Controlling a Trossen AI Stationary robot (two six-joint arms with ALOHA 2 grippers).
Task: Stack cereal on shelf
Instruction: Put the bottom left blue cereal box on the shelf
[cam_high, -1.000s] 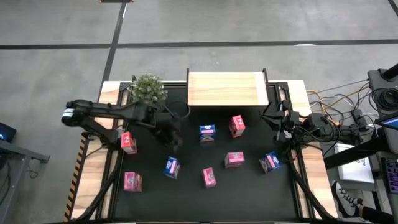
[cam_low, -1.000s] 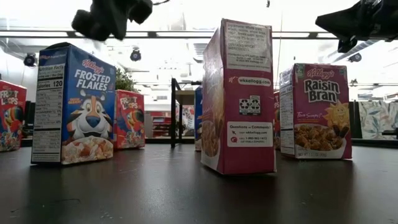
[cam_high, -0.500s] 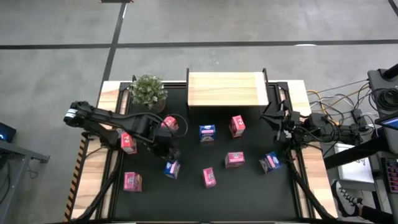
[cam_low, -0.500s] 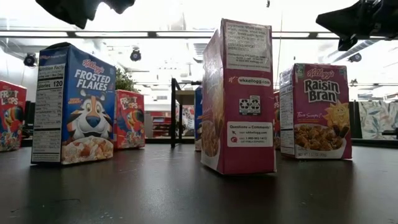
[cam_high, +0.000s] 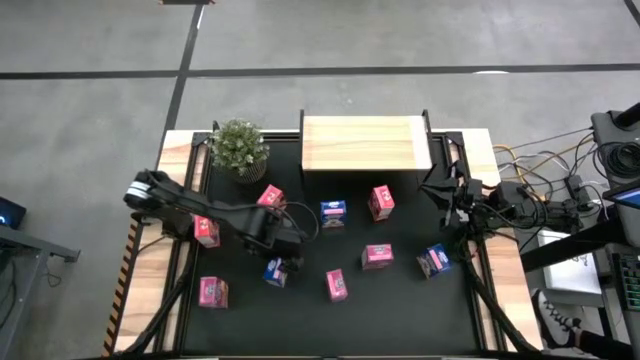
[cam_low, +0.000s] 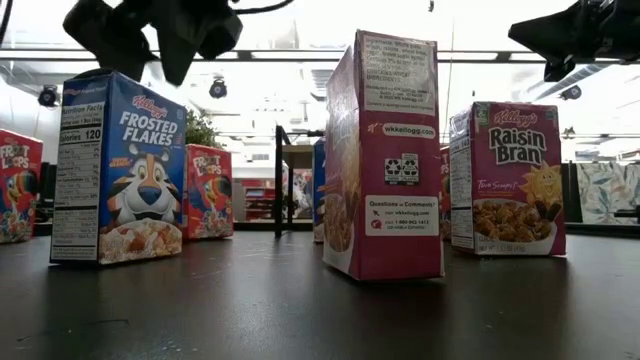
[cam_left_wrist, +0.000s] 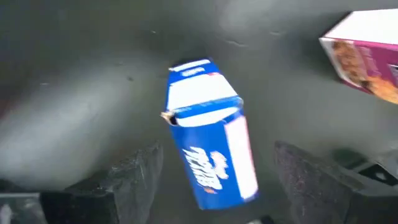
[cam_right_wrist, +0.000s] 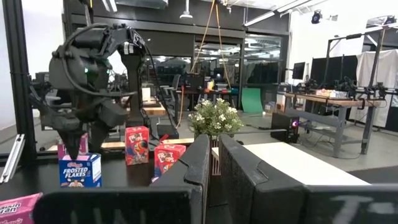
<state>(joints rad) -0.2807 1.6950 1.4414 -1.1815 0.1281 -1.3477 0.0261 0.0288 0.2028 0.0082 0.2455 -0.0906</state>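
Bright overhead glare; left-wrist blur — soft shadows

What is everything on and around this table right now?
Pink/red cereal boxes: six, standing scattered on the black tabletop.
Blue cereal boxes: three, spread across the middle; one, Frosted Flakes, stands under the left gripper.
Shelf: one, pale wood top on black posts, at the table's far edge, nothing on top.
Potted plant: one, green, far left corner beside the shelf.
Tabletop: black.
Cables: a bundle off the table's right side.
Left gripper: open, fingers on either side of the Frosted Flakes box.
Right gripper: shut, waiting at the right edge.
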